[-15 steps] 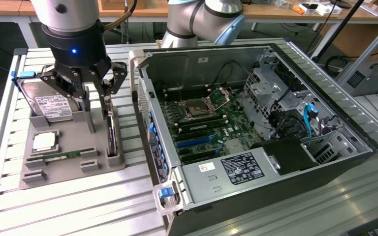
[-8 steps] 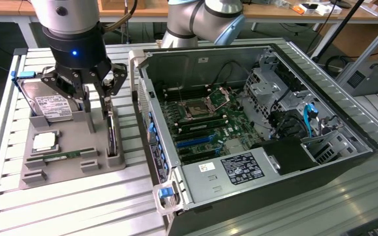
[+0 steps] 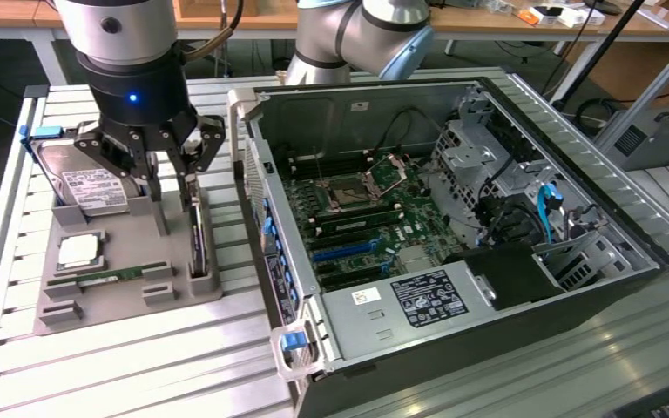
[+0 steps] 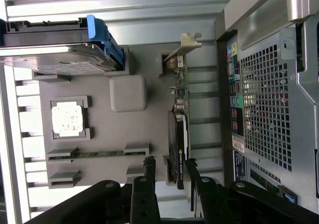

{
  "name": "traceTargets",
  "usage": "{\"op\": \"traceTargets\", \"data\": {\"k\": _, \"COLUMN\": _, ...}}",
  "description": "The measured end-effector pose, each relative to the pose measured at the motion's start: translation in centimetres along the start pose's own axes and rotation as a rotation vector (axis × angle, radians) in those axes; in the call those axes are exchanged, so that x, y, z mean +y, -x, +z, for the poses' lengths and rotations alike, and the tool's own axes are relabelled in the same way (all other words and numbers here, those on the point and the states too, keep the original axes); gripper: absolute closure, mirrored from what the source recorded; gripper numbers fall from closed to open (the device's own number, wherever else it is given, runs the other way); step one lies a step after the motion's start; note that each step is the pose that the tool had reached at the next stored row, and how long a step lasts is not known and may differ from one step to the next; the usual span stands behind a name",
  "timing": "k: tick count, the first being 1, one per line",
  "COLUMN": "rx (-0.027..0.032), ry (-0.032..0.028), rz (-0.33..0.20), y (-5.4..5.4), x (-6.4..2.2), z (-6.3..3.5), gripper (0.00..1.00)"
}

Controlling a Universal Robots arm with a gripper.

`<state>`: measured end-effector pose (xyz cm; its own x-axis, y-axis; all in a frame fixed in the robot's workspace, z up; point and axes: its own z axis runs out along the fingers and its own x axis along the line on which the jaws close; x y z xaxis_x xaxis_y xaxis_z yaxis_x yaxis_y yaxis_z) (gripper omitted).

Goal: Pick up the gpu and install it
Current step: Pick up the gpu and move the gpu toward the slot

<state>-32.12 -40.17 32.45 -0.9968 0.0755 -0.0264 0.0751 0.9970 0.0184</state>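
Right now we are holding our gripper [image 3: 175,213] open above the gpu [image 3: 199,242], which is standing on edge in the grey holder [image 3: 102,300] beside the computer case [image 3: 347,117]. We are probably risking a finger striking the card's top edge, since it is sitting off-centre between them.

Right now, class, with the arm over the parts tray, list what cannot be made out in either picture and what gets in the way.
Exterior view: far end of the graphics card, hidden behind the gripper.
Wrist view: one end of the card, covered by the open gripper's fingers; contact cannot be told.
Exterior view: hard drive label print, too small.
Wrist view: computer case, cut off by the picture's edge.
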Motion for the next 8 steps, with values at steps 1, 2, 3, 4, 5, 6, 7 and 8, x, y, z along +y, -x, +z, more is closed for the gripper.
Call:
{"op": "traceTargets", "data": {"k": 1, "rx": 0.0000, "ry": 0.0000, "rz": 0.000, "y": 0.00, "x": 0.00, "z": 0.08, "gripper": 0.64}}
{"op": "traceTargets", "data": {"k": 2, "rx": 0.0000, "ry": 0.0000, "rz": 0.000, "y": 0.00, "x": 0.00, "z": 0.10, "gripper": 0.64}}
{"op": "traceTargets", "data": {"k": 3, "rx": -0.0001, "ry": 0.0000, "rz": 0.000, "y": 0.00, "x": 0.00, "z": 0.11, "gripper": 0.64}}
{"op": "traceTargets", "data": {"k": 4, "rx": 0.0000, "ry": 0.0000, "rz": 0.000, "y": 0.00, "x": 0.00, "z": 0.13, "gripper": 0.64}}
{"op": "traceTargets", "data": {"k": 5, "rx": 0.0000, "ry": 0.0000, "rz": 0.000, "y": 0.00, "x": 0.00, "z": 0.15, "gripper": 0.64}}
{"op": "traceTargets", "data": {"k": 6, "rx": 0.0000, "ry": 0.0000, "rz": 0.000, "y": 0.00, "x": 0.00, "z": 0.17, "gripper": 0.64}}
{"op": "traceTargets", "data": {"k": 7, "rx": 0.0000, "ry": 0.0000, "rz": 0.000, "y": 0.00, "x": 0.00, "z": 0.18, "gripper": 0.64}}
{"op": "traceTargets", "data": {"k": 8, "rx": 0.0000, "ry": 0.0000, "rz": 0.000, "y": -0.01, "x": 0.00, "z": 0.20, "gripper": 0.64}}
